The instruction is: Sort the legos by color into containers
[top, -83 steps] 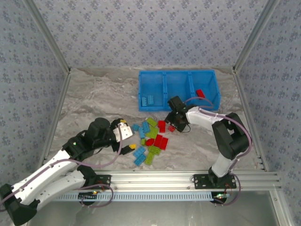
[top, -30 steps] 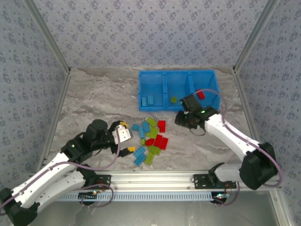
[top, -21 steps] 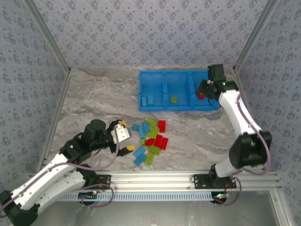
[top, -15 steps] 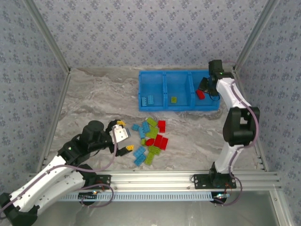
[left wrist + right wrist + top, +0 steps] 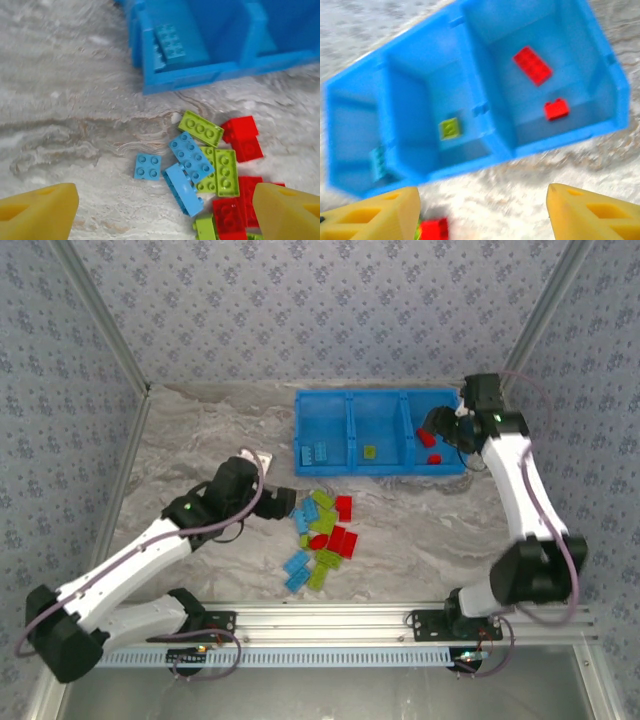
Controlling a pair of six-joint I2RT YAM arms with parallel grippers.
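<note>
The left arm [image 5: 150, 545] has swung out from the near-left corner of the bench [image 5: 200, 435], so the left fingers [image 5: 42, 212] now hang at the left rim of the loose legos [image 5: 322, 535]. Meanwhile the right arm has gone to the tray [image 5: 380, 469], where a second red brick [image 5: 556, 108] now lies.

The left fingers stand wide apart and hold nothing. The pile sits mid-bench, just to their right, so this arm is clearly the nearer one. Closest are a small light blue brick [image 5: 148, 166] and a longer light blue brick [image 5: 191, 156] whose long axis runs diagonally across the wrist view. A grasp on it would likely need a wrist turn.

The tray lies toward the far-right corner. It has two light blue bricks [image 5: 319, 452] in its left compartment, a green brick [image 5: 370, 452] in the middle and two reds on the right. The right fingers [image 5: 592, 210] hover spread and empty above that right compartment, with the arm stretched far from the pile.
</note>
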